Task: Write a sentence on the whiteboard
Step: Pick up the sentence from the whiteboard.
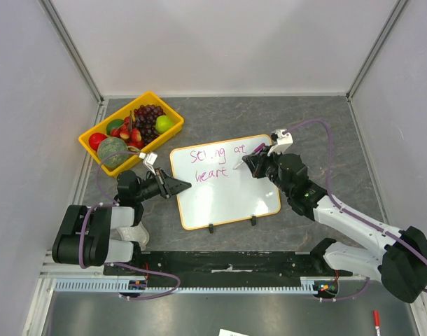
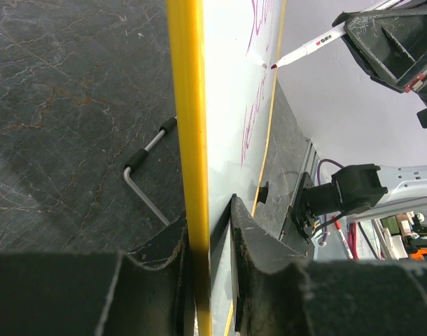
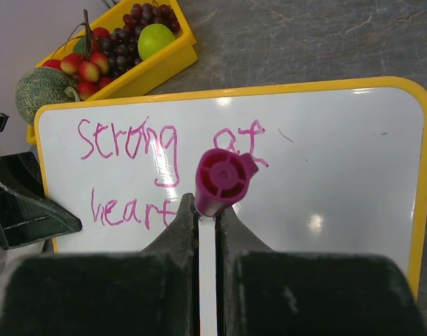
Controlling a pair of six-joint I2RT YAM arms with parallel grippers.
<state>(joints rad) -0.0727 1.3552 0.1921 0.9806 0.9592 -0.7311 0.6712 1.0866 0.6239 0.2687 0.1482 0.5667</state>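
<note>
Now, whiteboard (image 1: 227,196) rested on table (image 1: 304,119). Left gripper (image 1: 183,186) clamped on whiteboard's left frame edge, one finger on each face. Right gripper (image 1: 253,165) hung over whiteboard's upper right part, clenched on marker (image 3: 220,180), purple cap end toward wrist camera. Marker tip sat at whiteboard surface just right of "heart". Sentence (image 3: 166,168) read "Strong at / heart", magenta, two lines, on whiteboard's upper left. Yellow fruit tray (image 1: 173,115) lay beyond whiteboard's upper left corner.
</note>
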